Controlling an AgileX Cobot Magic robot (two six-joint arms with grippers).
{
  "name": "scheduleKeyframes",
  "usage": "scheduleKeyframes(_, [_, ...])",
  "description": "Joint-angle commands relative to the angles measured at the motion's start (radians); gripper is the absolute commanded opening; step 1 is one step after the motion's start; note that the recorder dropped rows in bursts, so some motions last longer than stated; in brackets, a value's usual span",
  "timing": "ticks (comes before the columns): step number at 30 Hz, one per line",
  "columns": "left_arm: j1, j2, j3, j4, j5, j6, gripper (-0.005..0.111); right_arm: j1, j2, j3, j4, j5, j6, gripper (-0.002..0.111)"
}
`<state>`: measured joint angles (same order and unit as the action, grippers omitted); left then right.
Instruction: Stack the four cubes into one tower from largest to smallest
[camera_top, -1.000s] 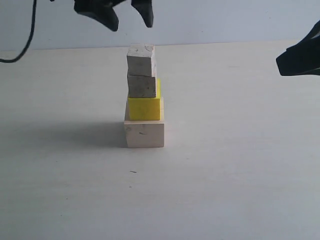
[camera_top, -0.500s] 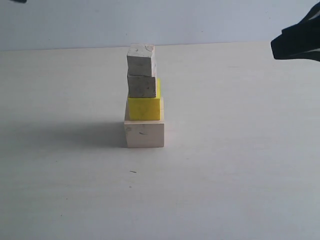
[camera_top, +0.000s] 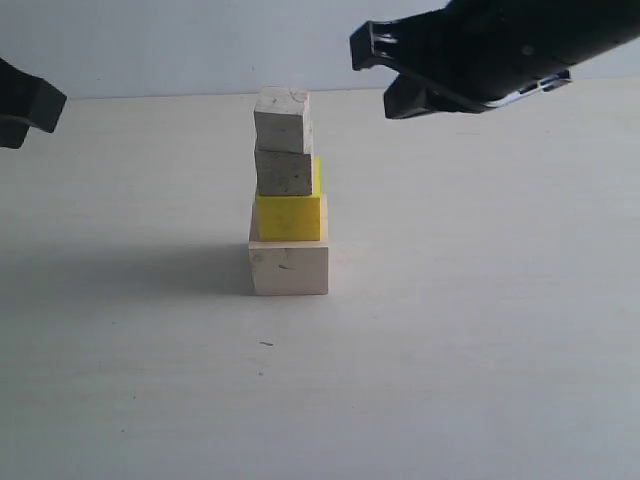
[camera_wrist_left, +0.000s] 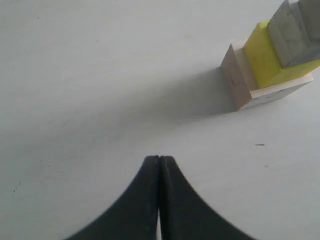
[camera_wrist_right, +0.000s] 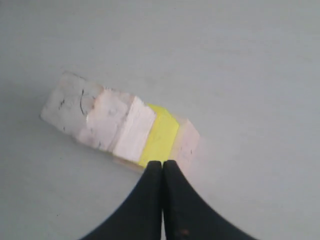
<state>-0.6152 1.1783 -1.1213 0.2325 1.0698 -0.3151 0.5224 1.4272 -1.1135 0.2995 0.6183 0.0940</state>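
Note:
The tower stands in the middle of the table: a large pale wooden cube (camera_top: 289, 268) at the base, the yellow cube (camera_top: 289, 217) on it, then a small greyish cube (camera_top: 284, 172) and another small pale cube (camera_top: 282, 118) on top. No gripper touches it. My left gripper (camera_wrist_left: 159, 158) is shut and empty, far off at the left edge (camera_top: 22, 108). My right gripper (camera_wrist_right: 162, 162) is shut and empty too; its arm (camera_top: 470, 55) hovers high, just right of the tower's top. The right wrist view looks down on the stack (camera_wrist_right: 125, 130).
The pale tabletop (camera_top: 470, 350) stretches all around the tower, with a small dark speck (camera_top: 266, 344) in front of it. A light wall (camera_top: 200, 45) runs behind the table's far edge.
The left gripper has left the space above the tower and now sits at the left edge. The right arm has swung in from the right edge to near the tower's top. The tower has not moved.

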Motion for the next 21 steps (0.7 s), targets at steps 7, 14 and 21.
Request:
scheduleKeyframes(7, [0.002, -0.016, 0.008, -0.070, -0.023, 0.061, 0.000, 0.000, 0.180, -0.188, 0.070, 0.038, -0.029, 0.000])
scheduleKeyframes(14, [0.002, -0.016, 0.013, -0.070, -0.025, 0.061, 0.000, 0.000, 0.228, -0.220, 0.152, 0.066, -0.061, 0.000])
scheduleKeyframes(21, [0.002, -0.016, 0.013, -0.070, -0.025, 0.061, 0.000, 0.000, 0.238, -0.220, 0.153, 0.079, -0.065, 0.000])
